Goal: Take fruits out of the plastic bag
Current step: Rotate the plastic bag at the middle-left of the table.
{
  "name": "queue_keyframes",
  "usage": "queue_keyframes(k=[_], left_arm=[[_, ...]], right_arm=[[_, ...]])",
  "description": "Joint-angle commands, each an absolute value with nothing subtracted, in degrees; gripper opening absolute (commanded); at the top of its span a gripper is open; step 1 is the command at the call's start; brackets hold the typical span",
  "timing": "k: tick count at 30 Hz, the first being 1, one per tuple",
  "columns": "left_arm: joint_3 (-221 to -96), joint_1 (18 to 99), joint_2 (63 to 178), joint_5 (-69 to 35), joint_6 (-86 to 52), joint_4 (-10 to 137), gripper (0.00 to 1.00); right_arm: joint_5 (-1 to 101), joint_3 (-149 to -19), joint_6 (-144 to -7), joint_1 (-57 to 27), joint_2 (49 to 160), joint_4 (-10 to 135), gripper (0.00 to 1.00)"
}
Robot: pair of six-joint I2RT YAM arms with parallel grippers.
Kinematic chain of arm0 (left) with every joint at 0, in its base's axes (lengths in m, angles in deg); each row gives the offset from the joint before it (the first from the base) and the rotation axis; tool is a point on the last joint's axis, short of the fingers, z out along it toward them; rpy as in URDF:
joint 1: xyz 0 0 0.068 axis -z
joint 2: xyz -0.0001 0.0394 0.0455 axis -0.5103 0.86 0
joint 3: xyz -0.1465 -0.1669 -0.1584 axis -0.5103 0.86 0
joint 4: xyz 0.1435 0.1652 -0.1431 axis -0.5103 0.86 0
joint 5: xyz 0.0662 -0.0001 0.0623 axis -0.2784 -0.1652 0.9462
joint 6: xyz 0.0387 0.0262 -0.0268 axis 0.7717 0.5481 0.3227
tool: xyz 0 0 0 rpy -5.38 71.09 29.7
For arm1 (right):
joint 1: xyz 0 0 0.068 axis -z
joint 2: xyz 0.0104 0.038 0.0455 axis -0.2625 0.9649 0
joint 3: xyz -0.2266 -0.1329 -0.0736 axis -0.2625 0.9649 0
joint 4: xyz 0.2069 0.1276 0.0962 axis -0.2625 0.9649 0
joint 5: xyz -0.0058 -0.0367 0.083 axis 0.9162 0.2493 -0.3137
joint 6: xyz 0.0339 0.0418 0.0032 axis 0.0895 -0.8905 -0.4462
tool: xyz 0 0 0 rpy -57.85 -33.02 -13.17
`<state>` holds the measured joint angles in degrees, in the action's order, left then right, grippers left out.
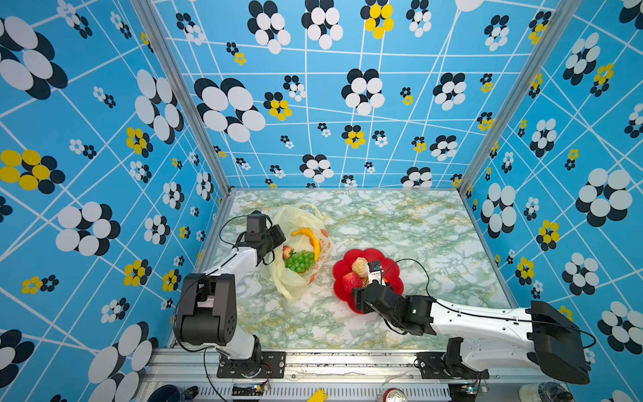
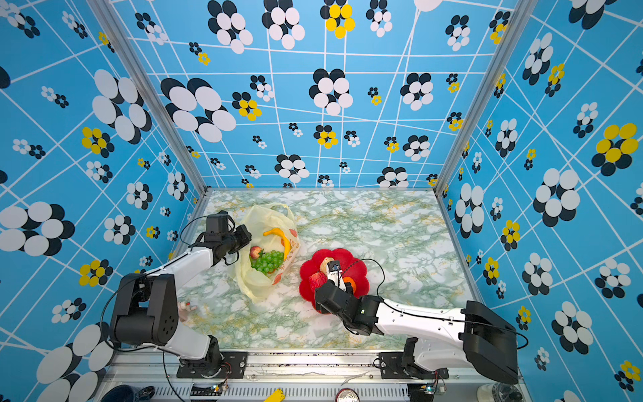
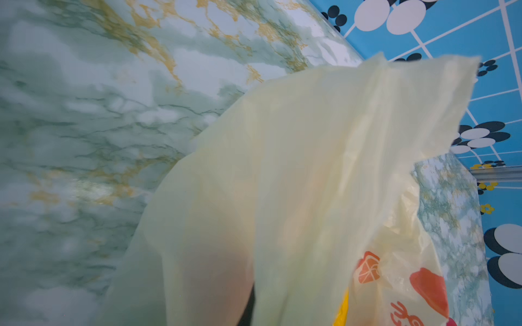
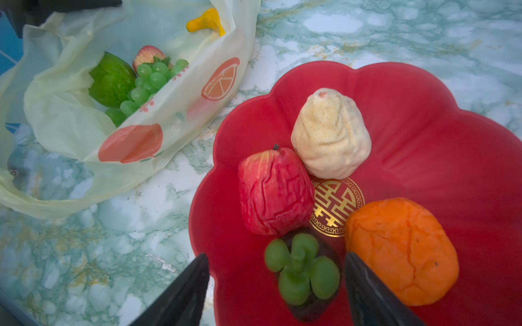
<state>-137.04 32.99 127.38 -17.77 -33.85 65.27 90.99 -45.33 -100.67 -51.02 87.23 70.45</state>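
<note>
Fruits (image 1: 287, 251): near right, dark purple piece (image 4: 309, 312) on red plate (image 4: 423, 113) between parted jaws of right gripper (image 4: 276, 254); farther left, grape bunch (image 1: 300, 261), likely soft, light, in plastic bag (image 1: 290, 289), left gripper (image 1: 278, 238) clamped on its rim; pinch grapes mid-bunch.

thin pale-yellow plastic bag (image 1: 290, 289), open near the left edge of the bench (image 1: 400, 222), holds yellow banana (image 1: 311, 238), green grape bunch (image 1: 300, 261), red-and-yellow round fruit, bumpy green fruit (image 4: 113, 80); cream piece (image 4: 330, 135), wrinkled red fruit (image 4: 275, 192), orange fruit (image 4: 401, 251), dark purple piece (image 4: 303, 268) lie outside it, mid-bench.
</note>
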Motion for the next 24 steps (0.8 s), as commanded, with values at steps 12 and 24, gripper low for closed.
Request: queue_keyframes(k=[12,24], left_arm=[[-151.39,38.77,129.41,-10.04,-26.93,82.01,0.31],[-139.77,41.58,106.15,10.7,-28.53,101.85,0.84]], right_arm=[[83.72,-61.82,-98.32,-44.48,97.78,70.33,0.78],[74.38,-82.32,-94.12,-43.17,115.68,72.68,0.79]])
